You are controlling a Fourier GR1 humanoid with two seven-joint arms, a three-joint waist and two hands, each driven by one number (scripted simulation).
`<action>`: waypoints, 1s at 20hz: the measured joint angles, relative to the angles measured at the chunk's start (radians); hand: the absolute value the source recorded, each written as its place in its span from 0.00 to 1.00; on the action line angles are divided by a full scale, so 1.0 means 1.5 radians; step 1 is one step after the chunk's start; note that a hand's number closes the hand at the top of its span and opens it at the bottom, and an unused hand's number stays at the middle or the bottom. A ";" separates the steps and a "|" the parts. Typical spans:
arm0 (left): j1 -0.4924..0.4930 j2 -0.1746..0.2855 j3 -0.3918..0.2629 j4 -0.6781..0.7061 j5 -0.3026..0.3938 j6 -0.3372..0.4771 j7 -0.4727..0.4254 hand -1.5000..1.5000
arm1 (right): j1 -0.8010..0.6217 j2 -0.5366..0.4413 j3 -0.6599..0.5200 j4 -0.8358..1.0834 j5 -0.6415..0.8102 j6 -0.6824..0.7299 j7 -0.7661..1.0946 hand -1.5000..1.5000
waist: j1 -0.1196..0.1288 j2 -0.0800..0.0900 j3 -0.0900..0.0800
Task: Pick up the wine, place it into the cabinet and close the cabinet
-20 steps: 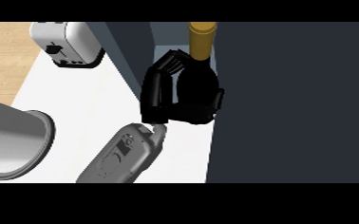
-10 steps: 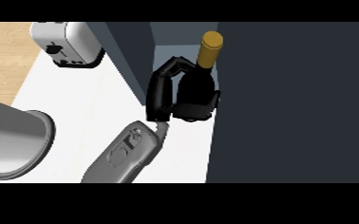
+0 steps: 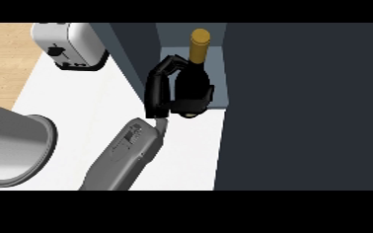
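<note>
While the grey round vessel (image 3: pixel 25 148) sits nearer, down left of it, the left hand (image 3: pixel 160 91) is wrapped round the wine bottle (image 3: pixel 194 76), which is held upright just in front of the open cabinet (image 3: pixel 215 44); a dark panel (image 3: pixel 299 103) looms right, with a toaster (image 3: pixel 69 44) farther left

The bottle (image 3: pixel 194 81) is just in front of the cabinet's opening, between the cabinet's left wall and the door (image 3: pixel 299 103) on its right. The left hand (image 3: pixel 157 94) is curled round the bottle's left side. Left of the cabinet a toaster (image 3: pixel 71 44) stands on the counter (image 3: pixel 80 98). Farther left and nearer the front sits a round basin (image 3: pixel 22 148).
</note>
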 measured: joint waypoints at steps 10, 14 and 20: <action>-0.058 0.003 0.060 0.077 0.020 -0.049 0.009 1.00 | 0.001 0.009 0.004 0.002 -0.003 -0.005 0.003 0.00 | 0.000 0.000 0.000; -0.078 0.002 0.073 0.114 0.037 -0.061 0.002 1.00 | -0.013 0.001 -0.011 0.005 -0.006 -0.001 0.007 0.00 | -0.001 0.000 0.000; -0.150 0.001 0.106 0.225 0.049 -0.074 -0.017 1.00 | 0.015 0.012 -0.001 0.007 -0.010 0.015 -0.015 0.00 | -0.007 0.002 0.000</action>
